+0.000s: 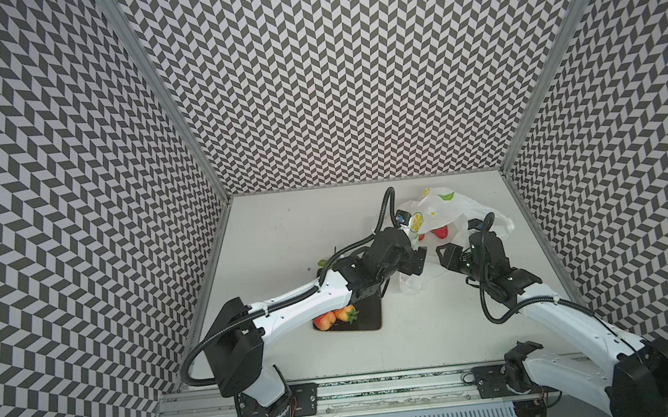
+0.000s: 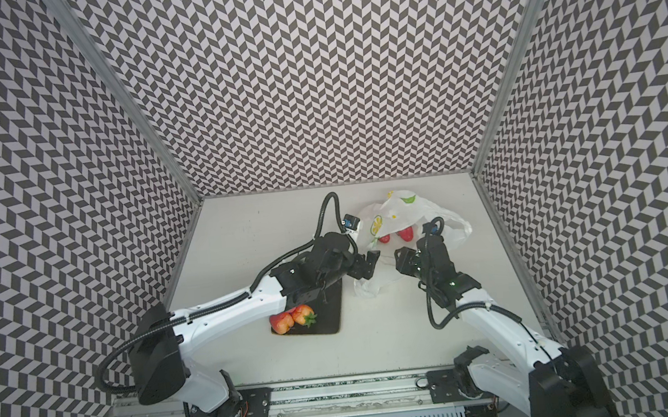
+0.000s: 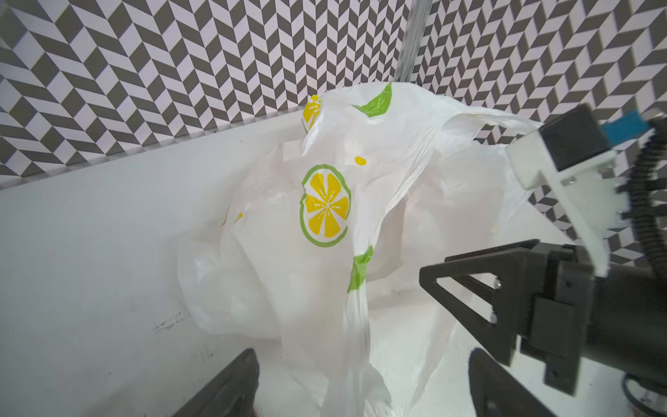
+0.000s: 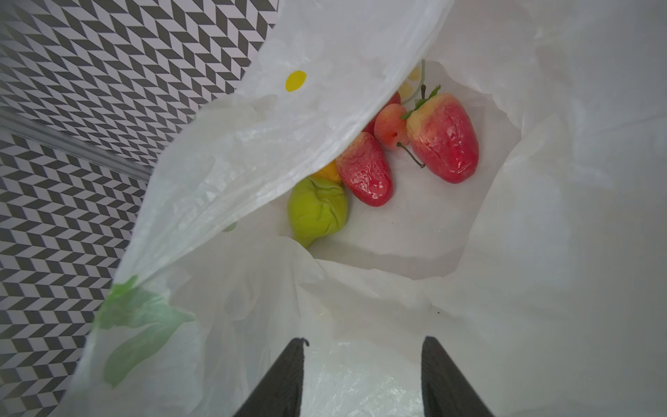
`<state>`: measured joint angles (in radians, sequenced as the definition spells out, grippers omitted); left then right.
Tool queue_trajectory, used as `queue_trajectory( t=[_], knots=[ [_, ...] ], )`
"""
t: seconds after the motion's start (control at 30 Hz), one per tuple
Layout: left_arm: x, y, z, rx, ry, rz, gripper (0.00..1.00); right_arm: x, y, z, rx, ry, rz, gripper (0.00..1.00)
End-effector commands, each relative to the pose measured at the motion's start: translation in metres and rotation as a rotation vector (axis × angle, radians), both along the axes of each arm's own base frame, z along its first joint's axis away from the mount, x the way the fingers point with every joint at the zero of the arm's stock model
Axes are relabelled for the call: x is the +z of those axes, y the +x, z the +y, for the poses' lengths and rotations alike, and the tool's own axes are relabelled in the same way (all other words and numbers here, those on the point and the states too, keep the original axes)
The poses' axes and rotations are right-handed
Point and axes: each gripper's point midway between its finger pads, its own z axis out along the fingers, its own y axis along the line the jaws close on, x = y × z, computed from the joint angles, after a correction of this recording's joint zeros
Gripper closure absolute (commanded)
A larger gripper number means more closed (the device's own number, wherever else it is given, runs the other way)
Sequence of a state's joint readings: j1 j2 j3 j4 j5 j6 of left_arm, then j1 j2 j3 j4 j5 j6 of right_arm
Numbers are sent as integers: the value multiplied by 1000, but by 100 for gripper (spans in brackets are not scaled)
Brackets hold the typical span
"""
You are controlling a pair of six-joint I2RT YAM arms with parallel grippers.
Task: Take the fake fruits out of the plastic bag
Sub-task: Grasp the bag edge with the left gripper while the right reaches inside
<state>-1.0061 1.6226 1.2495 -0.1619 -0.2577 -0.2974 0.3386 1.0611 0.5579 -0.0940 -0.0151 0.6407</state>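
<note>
**Surface** (image 1: 285, 239): pale, enclosed by chevron-patterned walls (image 1: 331, 72).

**Plastic bag** (image 1: 445, 211): crumpled at the far right of the surface in both top views (image 2: 403, 211). It is translucent white with a lemon-slice print (image 3: 325, 205), and its mouth faces the arms.

**Dark plate** (image 1: 370, 319): lies at the near left, partly under the left arm.

**Left jaws:** released and wide apart at the bag's left edge, with a strip of film hanging loose between them.

**Right jaws:** parted at the bag's mouth. Film lies beneath them and nothing is pinched.

**Fake fruits** (image 4: 366, 169):
- **Inside the bag:** a large strawberry (image 4: 444, 139), a second strawberry (image 4: 364, 180), a small peach (image 4: 389, 126) between them, and a lime-green pear (image 4: 317, 209) partly under the bag's flap.
- **On the plate:** a red-yellow fruit (image 1: 324, 321) touching another strawberry (image 1: 344, 313).
</note>
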Motion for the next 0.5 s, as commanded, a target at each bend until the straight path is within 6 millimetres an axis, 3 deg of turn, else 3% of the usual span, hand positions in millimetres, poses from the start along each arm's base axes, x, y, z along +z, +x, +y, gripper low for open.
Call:
queue_trajectory(
  t=[0.0, 0.13, 0.23, 0.3, 0.47],
  knots=[
    [-13, 15, 0, 17, 102, -16, 10, 6, 11, 9, 17, 65, -49, 48],
    [-29, 33, -10, 19, 121, 10, 15, -2, 20, 12, 22, 88, -38, 49],
    [-37, 46, -13, 26, 123, 21, 24, -7, 27, 16, 30, 94, -18, 49],
    [-42, 52, -15, 26, 119, 24, 35, -12, 31, 18, 36, 90, 1, 49],
    [-34, 68, -21, 25, 93, -11, 75, -26, 37, 16, 27, 113, 27, 49]
  ],
)
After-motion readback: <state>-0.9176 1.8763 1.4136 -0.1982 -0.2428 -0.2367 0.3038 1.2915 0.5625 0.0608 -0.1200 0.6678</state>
